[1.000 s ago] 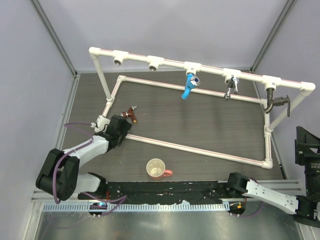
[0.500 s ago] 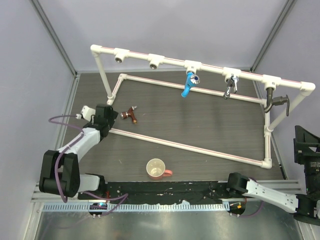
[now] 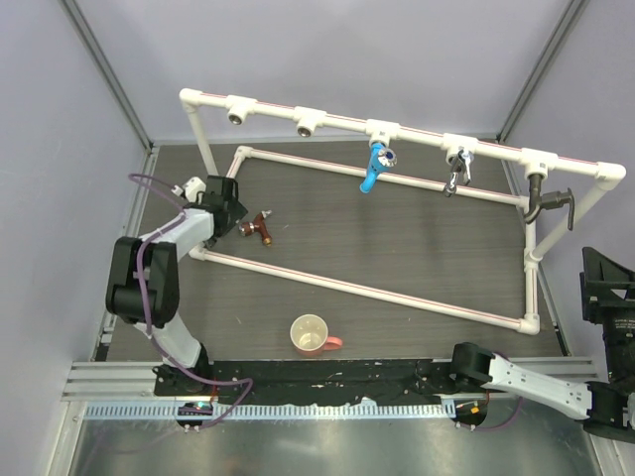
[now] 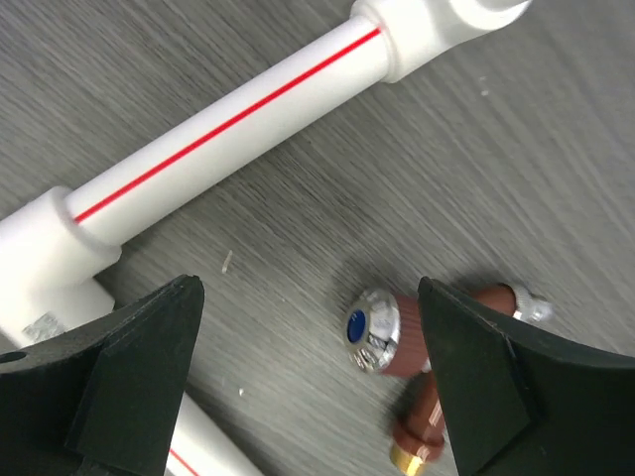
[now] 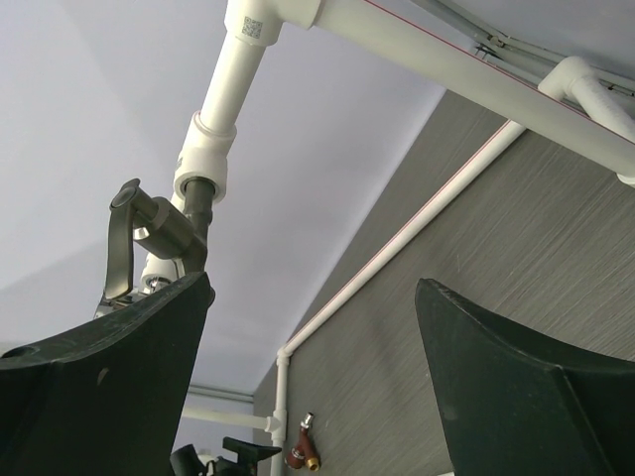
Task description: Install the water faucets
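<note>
I can read nothing; a small code sticker on the white pipe elbow is too fine to make out.

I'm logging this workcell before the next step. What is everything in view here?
Table: one, dark grey wood-grain, under everything.
Pipe frame: one, white with red stripes, standing on the table.
Empty sockets: two, white, left end of the top rail.
Blue faucet: one, blue, middle socket.
Chrome faucet: one, silver, fourth socket.
Dark faucet: one, blackish, right end socket.
Copper faucet: one, reddish-brown, lying on the table inside the frame's left corner.
Mug: one, cream with pink handle, near front edge.
Left hand: black, open, at the copper faucet.
Right hand: black, open, near right edge.
</note>
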